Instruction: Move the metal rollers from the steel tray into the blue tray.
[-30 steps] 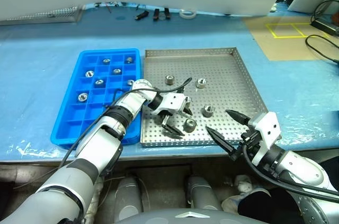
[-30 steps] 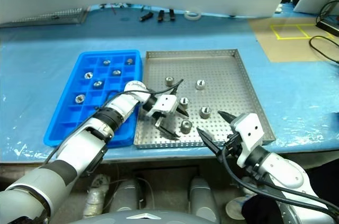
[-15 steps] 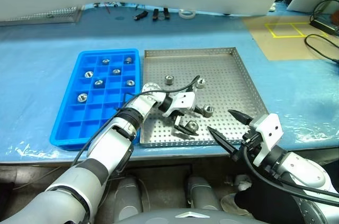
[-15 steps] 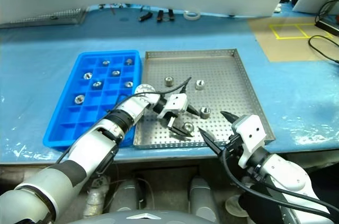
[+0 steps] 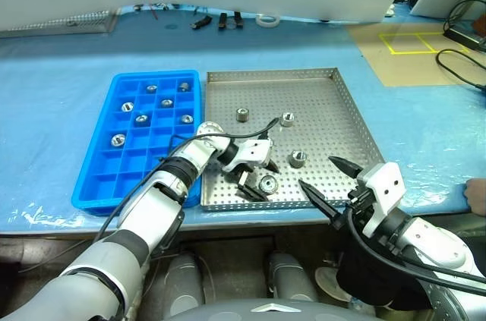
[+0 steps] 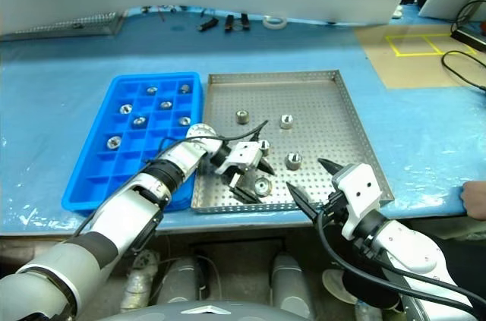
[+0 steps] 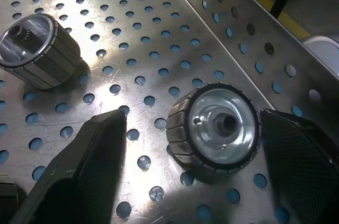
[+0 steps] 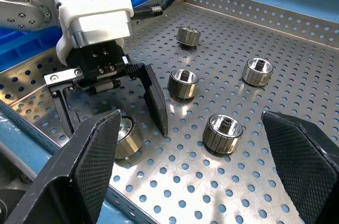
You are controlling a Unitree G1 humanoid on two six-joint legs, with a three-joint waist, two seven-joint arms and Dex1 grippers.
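The blue-covered surface is carrying the steel tray, with the blue tray lying just beside it on the left. The left claw is standing open around one of the metal rollers near the steel tray's front rim, seemingly not yet touching it. The right claw is hovering open over the steel tray's front right corner. Seven rollers are sitting in the blue tray's far and middle compartments.
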